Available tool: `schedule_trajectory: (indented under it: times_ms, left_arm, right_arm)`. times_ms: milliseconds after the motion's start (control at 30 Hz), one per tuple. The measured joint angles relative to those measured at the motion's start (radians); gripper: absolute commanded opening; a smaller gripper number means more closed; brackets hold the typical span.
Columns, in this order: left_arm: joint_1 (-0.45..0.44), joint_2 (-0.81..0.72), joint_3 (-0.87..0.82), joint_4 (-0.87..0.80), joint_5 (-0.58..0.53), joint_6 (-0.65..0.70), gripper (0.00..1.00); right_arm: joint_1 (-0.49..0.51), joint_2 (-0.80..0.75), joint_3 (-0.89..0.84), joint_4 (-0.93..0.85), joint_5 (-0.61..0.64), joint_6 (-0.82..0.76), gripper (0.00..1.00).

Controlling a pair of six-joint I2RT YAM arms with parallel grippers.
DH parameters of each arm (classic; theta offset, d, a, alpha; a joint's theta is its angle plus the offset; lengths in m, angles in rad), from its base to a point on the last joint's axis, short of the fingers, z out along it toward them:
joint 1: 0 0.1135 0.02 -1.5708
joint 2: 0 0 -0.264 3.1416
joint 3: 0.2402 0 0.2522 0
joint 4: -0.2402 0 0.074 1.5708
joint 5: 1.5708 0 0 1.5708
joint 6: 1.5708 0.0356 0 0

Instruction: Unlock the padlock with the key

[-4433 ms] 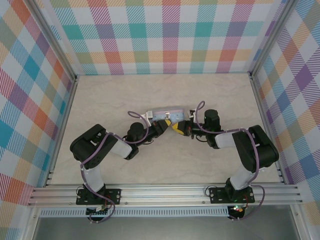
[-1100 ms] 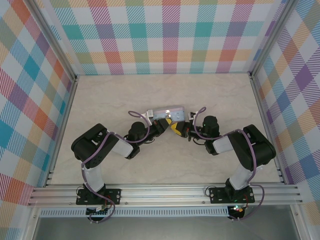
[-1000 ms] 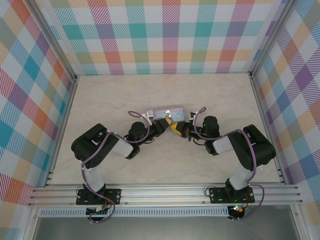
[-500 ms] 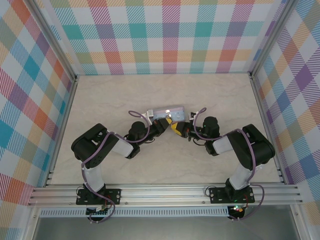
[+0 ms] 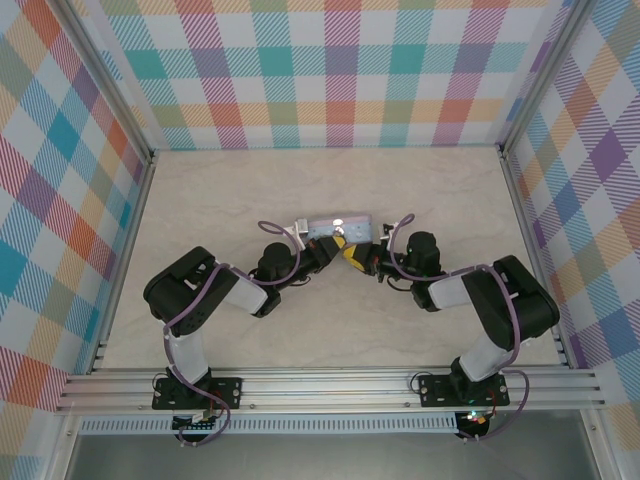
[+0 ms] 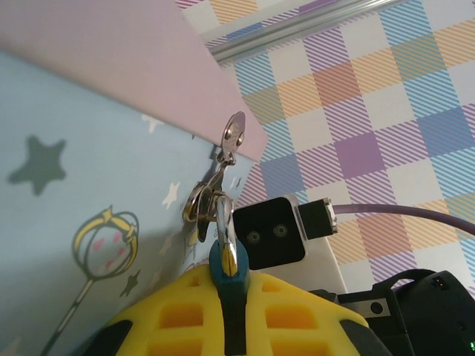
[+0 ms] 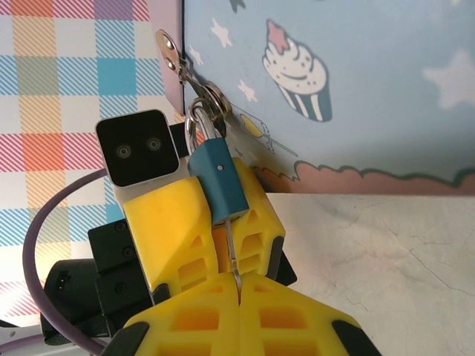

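The small blue padlock [image 7: 219, 182] hangs by its silver shackle [image 6: 225, 222] from the hasp of the light-blue cartoon tin [image 5: 337, 229]. My left gripper [image 6: 228, 285] is shut on the padlock's body [image 6: 226, 271], and its yellow fingers [image 7: 171, 222] flank the body in the right wrist view. The thin metal key [image 7: 233, 248] runs from the padlock's underside into my right gripper [image 7: 239, 285], which is shut on the key's head, so the head is hidden. In the top view both grippers, left [image 5: 328, 248] and right [image 5: 356, 256], meet just in front of the tin.
The tin has a pink lid [image 6: 126, 59] and stands mid-table on the pale marble top [image 5: 330, 190]. Checked walls [image 5: 330, 70] close in the back and both sides. The right arm's camera block [image 6: 271, 233] sits close behind the padlock.
The right arm's elbow has drifted slightly right and the tin has shifted a little with it. Both grippers keep their holds.
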Motion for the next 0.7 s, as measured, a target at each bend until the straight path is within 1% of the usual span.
schedule_trajectory:
  times_ms: [333, 700]
  left_arm:
    - [-0.005, 0.022, 0.000, 0.029, 0.009, 0.000, 0.00]
    - [-0.008, 0.039, 0.000, 0.044, 0.010, 0.000, 0.00]
  right_arm:
    - [-0.005, -0.045, 0.000, -0.092, 0.000, -0.024, 0.04]
    - [-0.005, -0.050, 0.000, -0.119, 0.004, -0.031, 0.04]
